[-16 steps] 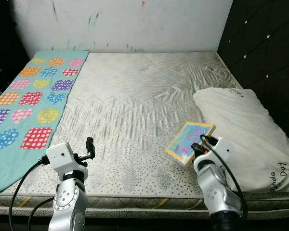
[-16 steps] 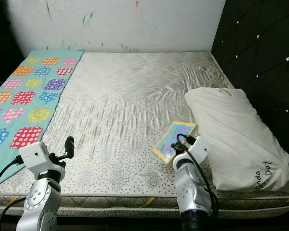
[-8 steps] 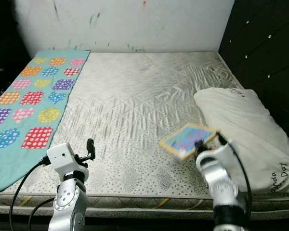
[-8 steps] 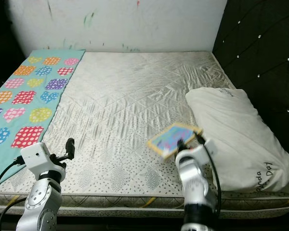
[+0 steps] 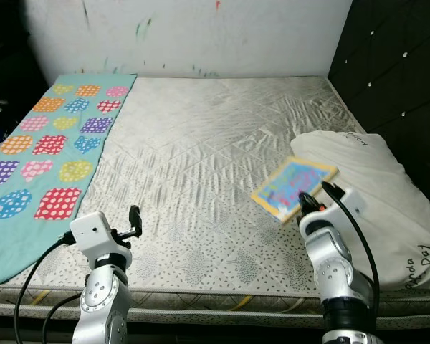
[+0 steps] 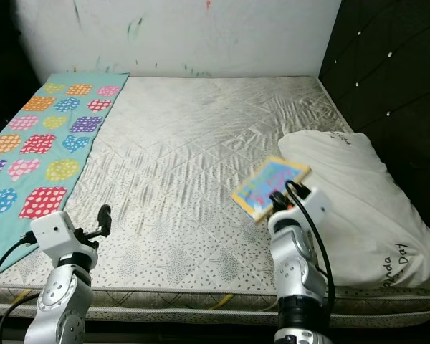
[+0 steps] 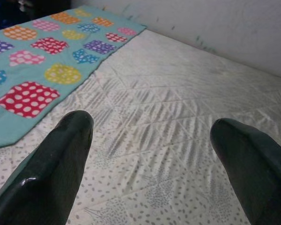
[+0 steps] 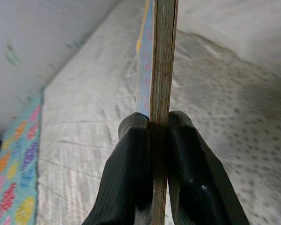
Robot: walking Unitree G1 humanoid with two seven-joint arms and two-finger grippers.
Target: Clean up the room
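One book [image 5: 294, 188] in R gripper [image 8: 155, 125], 1 pillow [image 5: 373, 193]

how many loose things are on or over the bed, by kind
book: 1, held in the right gripper
pillow: 1
blanket: 1, teal with spotted patches
total: 3

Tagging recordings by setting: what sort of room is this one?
Most likely a bedroom: a wide quilted mattress with a white pillow beside a dark padded headboard. The right gripper holds a colourful board book.
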